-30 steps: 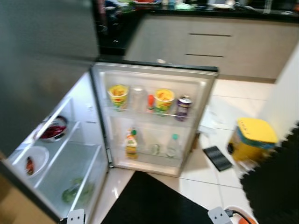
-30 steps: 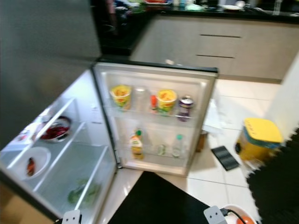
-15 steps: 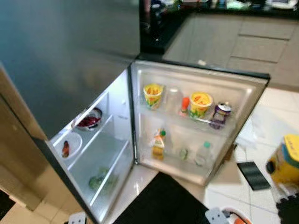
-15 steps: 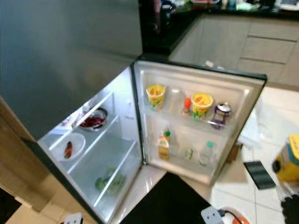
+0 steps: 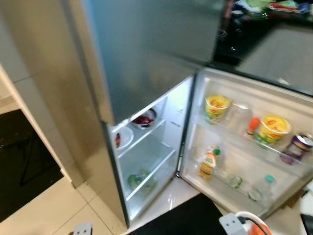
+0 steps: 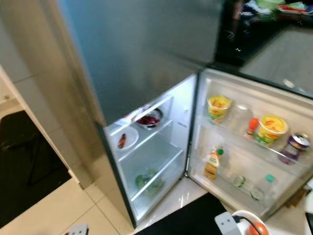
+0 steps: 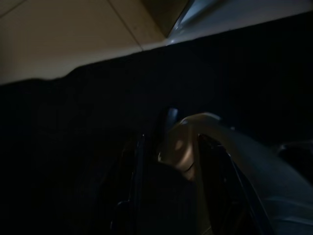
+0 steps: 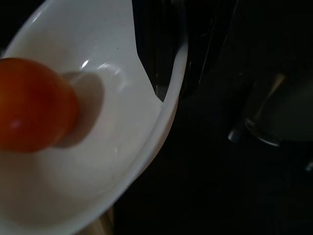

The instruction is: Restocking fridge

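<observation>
Orange tomato [image 8: 34, 105] in white bowl [image 8: 122, 147], right wrist view.

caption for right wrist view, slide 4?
Right gripper's wrist view: white bowl carrying one orange-red fruit, dark surroundings beyond its rim.

Middle fridge shelf [image 5: 146, 152] lies bare between bowls above and greens [image 5: 139, 180] below.

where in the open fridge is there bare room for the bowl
The middle shelf, between the white dish above and the greens in the bottom compartment, looks bare. The top shelf is crowded by that dish and a steel bowl; the door racks are mostly full.
</observation>
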{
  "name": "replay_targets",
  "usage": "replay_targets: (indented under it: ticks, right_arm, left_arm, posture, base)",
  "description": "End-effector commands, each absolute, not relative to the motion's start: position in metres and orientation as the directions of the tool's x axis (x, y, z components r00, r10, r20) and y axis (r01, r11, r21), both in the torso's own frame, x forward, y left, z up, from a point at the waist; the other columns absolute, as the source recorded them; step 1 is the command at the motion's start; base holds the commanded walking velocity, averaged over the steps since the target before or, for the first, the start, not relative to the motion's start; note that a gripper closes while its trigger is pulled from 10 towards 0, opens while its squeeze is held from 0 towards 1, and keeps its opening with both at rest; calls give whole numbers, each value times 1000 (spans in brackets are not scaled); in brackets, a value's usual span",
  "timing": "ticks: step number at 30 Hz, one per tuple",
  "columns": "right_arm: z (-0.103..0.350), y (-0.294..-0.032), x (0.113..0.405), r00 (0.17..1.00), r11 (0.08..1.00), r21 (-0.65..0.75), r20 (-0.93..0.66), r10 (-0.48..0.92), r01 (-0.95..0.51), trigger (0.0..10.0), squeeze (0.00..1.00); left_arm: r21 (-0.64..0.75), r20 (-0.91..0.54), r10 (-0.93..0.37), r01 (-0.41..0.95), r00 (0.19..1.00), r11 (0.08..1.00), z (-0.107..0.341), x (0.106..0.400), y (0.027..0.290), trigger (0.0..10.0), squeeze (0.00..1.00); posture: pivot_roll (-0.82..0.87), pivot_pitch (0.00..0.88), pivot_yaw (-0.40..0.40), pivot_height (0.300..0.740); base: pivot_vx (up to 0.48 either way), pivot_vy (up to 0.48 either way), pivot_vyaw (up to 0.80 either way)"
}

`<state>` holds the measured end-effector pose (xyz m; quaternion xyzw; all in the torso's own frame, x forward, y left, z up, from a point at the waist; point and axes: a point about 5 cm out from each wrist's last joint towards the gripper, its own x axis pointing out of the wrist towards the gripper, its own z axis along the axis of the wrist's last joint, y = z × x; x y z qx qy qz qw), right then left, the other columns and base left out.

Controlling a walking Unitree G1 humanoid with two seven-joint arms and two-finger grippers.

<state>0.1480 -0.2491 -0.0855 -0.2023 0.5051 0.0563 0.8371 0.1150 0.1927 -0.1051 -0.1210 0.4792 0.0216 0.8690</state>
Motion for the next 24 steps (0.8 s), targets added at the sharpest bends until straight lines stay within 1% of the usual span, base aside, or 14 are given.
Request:
replay_targets:
  ticks: [1,13,21,24]
  right_arm:
    - [-85,-250,148,484,909,-285,-868,-110,-304,10000,0]
    - [-87,-246,146,478,904,-281,-872,-100,-323,10000,0]
    - [-86,-249,148,481,903,-292,-870,-113,-315,10000,0]
    - [-86,-249,146,476,902,-299,-870,-124,-311,10000,0]
  left_arm:
    - [-183,-845,-74,-157,529,971,-106,113,196,10000,0]
    - [-178,-852,-83,-137,517,974,-106,109,197,10000,0]
    - [-187,-853,-97,-127,513,974,-107,109,194,10000,0]
    - [-193,-854,-103,-126,510,973,-107,108,193,10000,0]
  posture:
    - [-24,0,0,740]
    - [-13,0,-6,740]
    - [-18,0,-3,740]
    - [-18,0,-3,740]
  base:
    - [0,0,781]
    - [0,0,783]
    - [0,0,782]
    - [0,0,154]
